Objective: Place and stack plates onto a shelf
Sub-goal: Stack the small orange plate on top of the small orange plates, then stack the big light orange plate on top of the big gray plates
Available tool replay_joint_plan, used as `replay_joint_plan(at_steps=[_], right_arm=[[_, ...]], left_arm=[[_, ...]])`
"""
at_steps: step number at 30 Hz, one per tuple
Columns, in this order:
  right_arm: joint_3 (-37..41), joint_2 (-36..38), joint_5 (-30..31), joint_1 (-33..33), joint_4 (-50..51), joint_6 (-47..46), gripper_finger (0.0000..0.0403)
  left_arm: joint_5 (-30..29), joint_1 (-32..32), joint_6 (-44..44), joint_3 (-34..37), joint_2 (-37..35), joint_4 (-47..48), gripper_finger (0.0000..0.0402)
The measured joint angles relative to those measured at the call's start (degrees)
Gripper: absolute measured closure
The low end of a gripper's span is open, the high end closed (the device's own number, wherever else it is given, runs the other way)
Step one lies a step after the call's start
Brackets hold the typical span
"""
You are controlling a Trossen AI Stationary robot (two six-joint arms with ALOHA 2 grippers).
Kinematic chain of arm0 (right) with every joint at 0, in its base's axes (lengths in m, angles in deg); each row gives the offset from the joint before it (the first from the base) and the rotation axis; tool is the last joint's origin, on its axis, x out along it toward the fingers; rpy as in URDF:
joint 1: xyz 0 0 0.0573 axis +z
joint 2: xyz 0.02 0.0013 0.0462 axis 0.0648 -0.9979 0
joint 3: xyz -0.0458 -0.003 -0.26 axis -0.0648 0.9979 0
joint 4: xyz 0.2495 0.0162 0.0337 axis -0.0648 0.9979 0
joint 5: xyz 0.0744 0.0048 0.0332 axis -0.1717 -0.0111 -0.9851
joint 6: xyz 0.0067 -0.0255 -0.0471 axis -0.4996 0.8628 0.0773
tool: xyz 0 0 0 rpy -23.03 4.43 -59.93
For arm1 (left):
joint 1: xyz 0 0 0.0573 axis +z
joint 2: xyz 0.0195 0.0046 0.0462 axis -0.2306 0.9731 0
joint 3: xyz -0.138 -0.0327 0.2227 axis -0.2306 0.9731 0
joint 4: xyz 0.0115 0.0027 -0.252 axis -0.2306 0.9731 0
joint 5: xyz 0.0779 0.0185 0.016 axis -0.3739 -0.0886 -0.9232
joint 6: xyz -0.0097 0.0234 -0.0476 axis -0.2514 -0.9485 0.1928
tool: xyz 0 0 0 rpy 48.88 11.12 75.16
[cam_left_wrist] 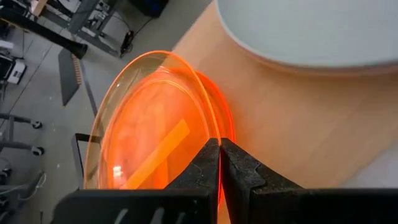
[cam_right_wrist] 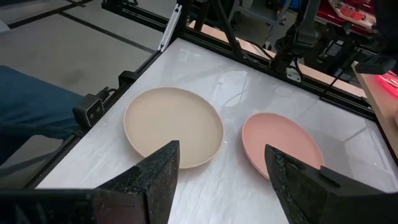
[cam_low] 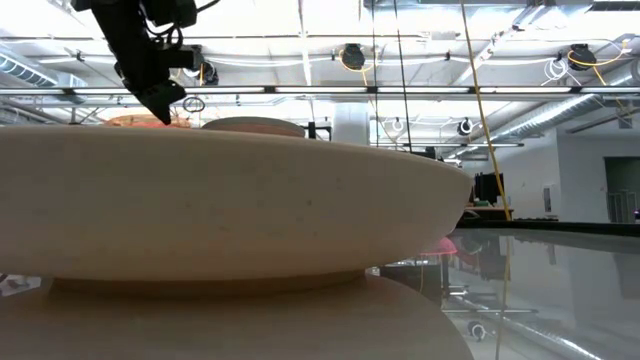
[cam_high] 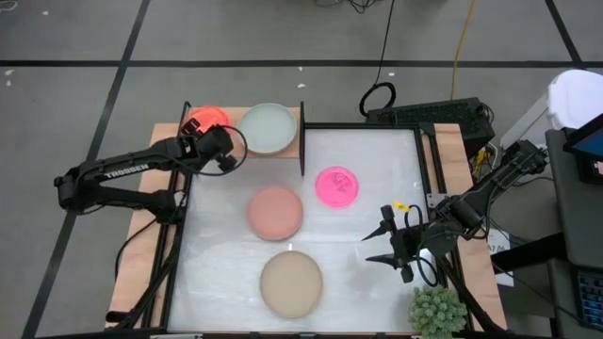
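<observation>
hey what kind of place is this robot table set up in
Most likely a robotics lab or industrial workshop: a grey concrete floor with cables trailing across it, exposed ceiling pipes and lights overhead, and electronics gear beside the white table.

Left gripper (cam_left_wrist: 220, 163) closed; right gripper (cam_right_wrist: 221, 168) partly open.

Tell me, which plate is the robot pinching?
The glowing orange plate on the shelf. The left fingers pinch its rim; every other plate lies untouched.

Two plates (cam_high: 268, 128) are set side by side on the shelf (cam_high: 294, 151) at far left; three plates (cam_high: 275, 212) are spread over the table (cam_high: 367, 179).
</observation>
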Motion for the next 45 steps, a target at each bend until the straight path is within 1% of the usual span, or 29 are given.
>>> replay_joint_plan(at_steps=[5,13,21,24,30,33,35,39,42,45], right_arm=[[0.0,0.0,0.0,0.0,0.0,-0.1,0.0187],[0.0,0.0,0.0,0.0,0.0,-0.2,0.0187],[0.0,0.0,0.0,0.0,0.0,-0.2,0.0187],[0.0,0.0,0.0,0.0,0.0,-0.2,0.0187],[0.0,0.0,0.0,0.0,0.0,-0.2,0.0187],[0.0,0.0,0.0,0.0,0.0,-0.2,0.0187],[0.0,0.0,0.0,0.0,0.0,-0.2,0.0187],[0.0,0.0,0.0,0.0,0.1,-0.7,0.0187],[0.0,0.0,0.0,0.0,0.1,-1.3,0.0187],[0.0,0.0,0.0,0.0,0.3,-2.4,0.0187]], left_arm=[[0.8,0.8,-0.7,0.0,0.8,-1.8,0.0368],[1.0,1.1,-0.7,0.0,0.8,-1.7,0.0365],[2.3,1.0,-0.1,0.0,0.8,-2.0,0.0359],[2.4,1.0,0.5,0.0,0.8,-2.0,0.033],[0.8,1.0,3.8,0.0,0.8,-2.1,0.0246],[2.6,0.7,6.5,0.0,0.8,-2.3,0.0217],[5.1,-0.1,7.7,0.0,0.8,-2.3,0.0206],[10.2,-3.2,10.1,0.0,0.6,-2.3,0.0202],[11.9,-7.5,12.2,0.0,0.5,-2.3,0.0202],[12.1,-12.8,13.9,0.0,0.5,-2.3,0.0202]])
